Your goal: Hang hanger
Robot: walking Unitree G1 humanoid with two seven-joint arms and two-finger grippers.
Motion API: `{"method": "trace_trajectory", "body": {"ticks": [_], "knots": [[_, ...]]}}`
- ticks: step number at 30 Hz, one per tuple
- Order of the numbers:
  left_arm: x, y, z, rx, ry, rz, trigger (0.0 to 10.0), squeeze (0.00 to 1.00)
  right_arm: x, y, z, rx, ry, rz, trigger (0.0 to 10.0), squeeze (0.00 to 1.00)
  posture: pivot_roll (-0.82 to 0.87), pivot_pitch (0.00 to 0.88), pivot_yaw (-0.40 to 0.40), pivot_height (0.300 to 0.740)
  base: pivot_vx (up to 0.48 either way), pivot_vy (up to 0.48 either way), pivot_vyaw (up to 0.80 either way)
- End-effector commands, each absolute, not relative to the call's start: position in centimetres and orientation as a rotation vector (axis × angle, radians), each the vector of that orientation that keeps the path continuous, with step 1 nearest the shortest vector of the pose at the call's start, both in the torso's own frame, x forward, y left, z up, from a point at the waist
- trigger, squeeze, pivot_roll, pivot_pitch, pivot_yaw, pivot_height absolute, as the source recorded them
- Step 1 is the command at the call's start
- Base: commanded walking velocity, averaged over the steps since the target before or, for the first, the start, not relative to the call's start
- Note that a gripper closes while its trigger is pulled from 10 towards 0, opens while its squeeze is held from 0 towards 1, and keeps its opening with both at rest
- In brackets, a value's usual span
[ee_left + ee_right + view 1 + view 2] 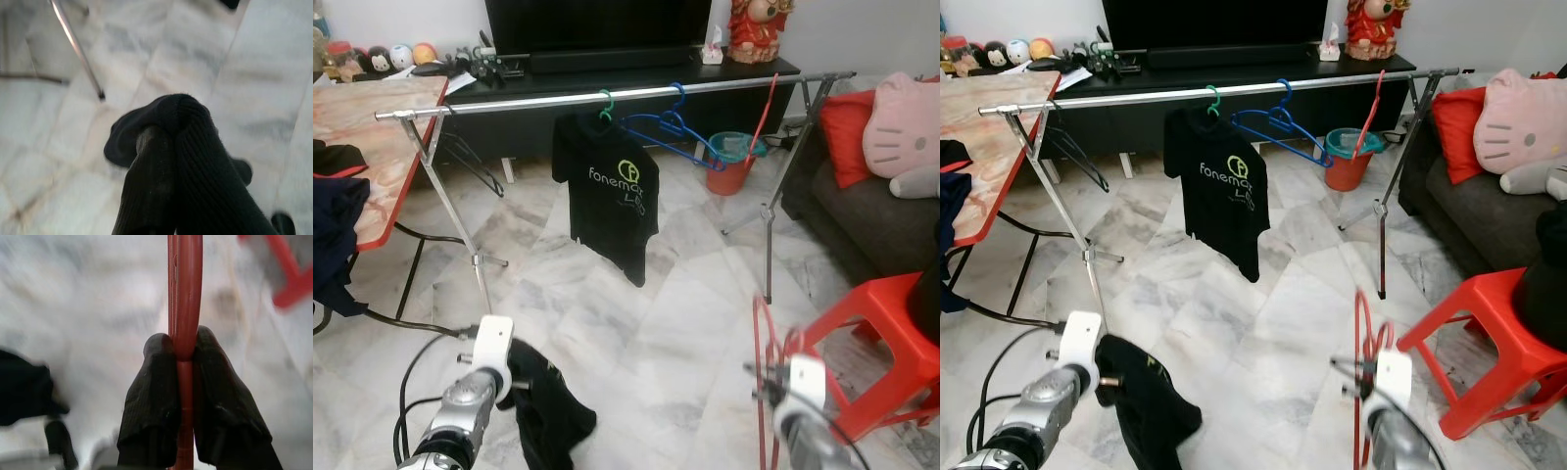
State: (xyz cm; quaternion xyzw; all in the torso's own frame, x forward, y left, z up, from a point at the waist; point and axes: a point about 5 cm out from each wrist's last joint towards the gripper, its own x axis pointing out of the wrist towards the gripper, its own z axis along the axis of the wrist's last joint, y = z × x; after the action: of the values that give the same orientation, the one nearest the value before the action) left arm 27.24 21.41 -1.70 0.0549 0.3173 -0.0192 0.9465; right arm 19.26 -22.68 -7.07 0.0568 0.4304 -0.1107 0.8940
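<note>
Your right gripper (181,367), lower right of the head frames, is clamped on the stem of a red hanger (1363,333); its two black fingers (151,396) press the plastic from both sides. Held upright, the hanger has its long axis running up the frame. The clothes rail (607,95) lies ahead of and above this gripper, crossing the upper frame from left to right, so judge the coming move as a forward, upward reach by the right arm, which is nearer the open stretch at upper right. Your left gripper (514,377), lower left, is closed on a black garment (548,411) that droops toward the marble floor (656,323). On the rail hang a black T-shirt (607,196), blue hangers (671,127) and another red hanger (766,113).
</note>
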Motion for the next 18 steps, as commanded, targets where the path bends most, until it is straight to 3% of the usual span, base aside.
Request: {"method": "trace_trajectory", "body": {"ticks": [1,9,14,18], "knots": [[26.4,21.6,-2.4,0.118,0.688,-0.027,10.0,0.00,18.4,-22.6,-7.6,0.102,0.921,-0.248,10.0,0.00,-0.15,0.000,0.016,0.740,0.000,0.000,0.00],[21.8,22.9,-5.7,0.100,0.869,0.018,10.0,0.00,14.7,-21.4,-9.5,0.015,1.045,-0.172,10.0,0.00,-0.15,0.000,0.014,0.740,0.000,0.000,0.00],[19.7,23.4,-6.8,0.117,0.963,0.040,10.0,0.00,13.9,-21.4,-9.8,-0.018,1.082,-0.148,10.0,0.00,-0.15,0.000,0.015,0.740,0.000,0.000,0.00],[19.7,23.5,-6.8,0.097,0.965,0.059,10.0,0.00,14.3,-21.3,-9.7,0.000,1.063,-0.143,10.0,0.00,-0.15,0.000,0.014,0.740,0.000,0.000,0.00]]}}
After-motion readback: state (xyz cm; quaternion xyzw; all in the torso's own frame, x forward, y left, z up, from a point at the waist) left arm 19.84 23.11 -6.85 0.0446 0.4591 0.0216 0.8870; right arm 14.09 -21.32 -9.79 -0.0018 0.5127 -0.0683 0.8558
